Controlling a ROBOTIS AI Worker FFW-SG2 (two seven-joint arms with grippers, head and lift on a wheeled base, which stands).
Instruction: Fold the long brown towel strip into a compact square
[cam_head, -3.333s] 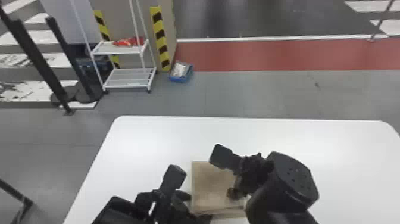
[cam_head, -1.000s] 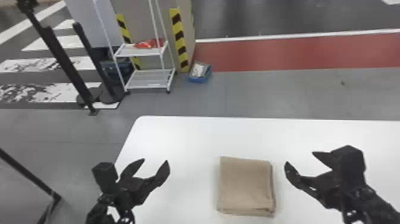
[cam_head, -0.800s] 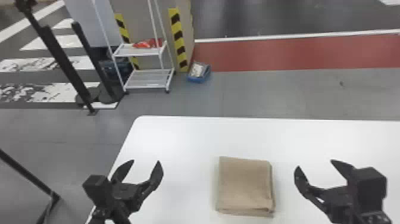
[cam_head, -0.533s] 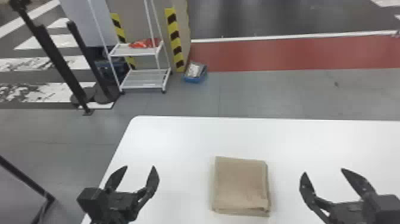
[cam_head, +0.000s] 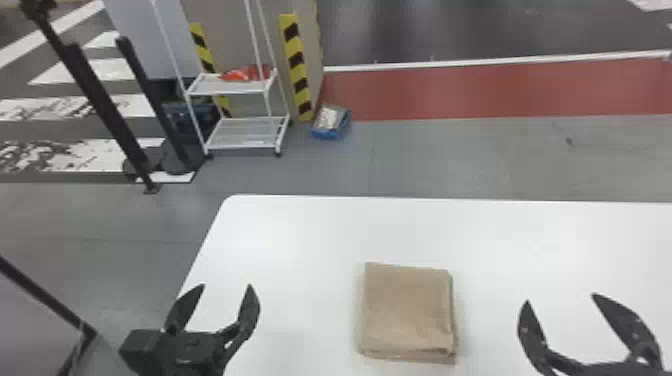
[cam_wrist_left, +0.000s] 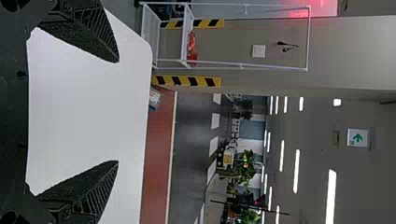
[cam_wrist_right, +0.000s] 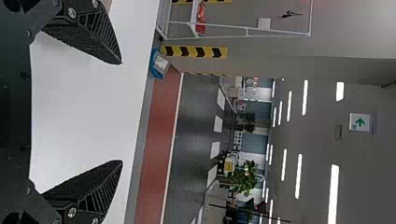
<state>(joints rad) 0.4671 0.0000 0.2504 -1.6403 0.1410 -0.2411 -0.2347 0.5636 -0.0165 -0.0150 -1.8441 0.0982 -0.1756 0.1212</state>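
In the head view, verify that the brown towel (cam_head: 407, 310) lies folded nearly square on the tabletop (cam_head: 300, 225), inward of its left edge, between the left gripper (cam_head: 227, 286) and right gripper (cam_head: 561, 299); a low pass by either could snag the uneven layers at the towel's near right corner and open the fold. In the left wrist view, your fingers stand apart, and lowering them carelessly could strike the tabletop's left edge. In the right wrist view, they are likewise spread; a leftward swing could push the stack askew.
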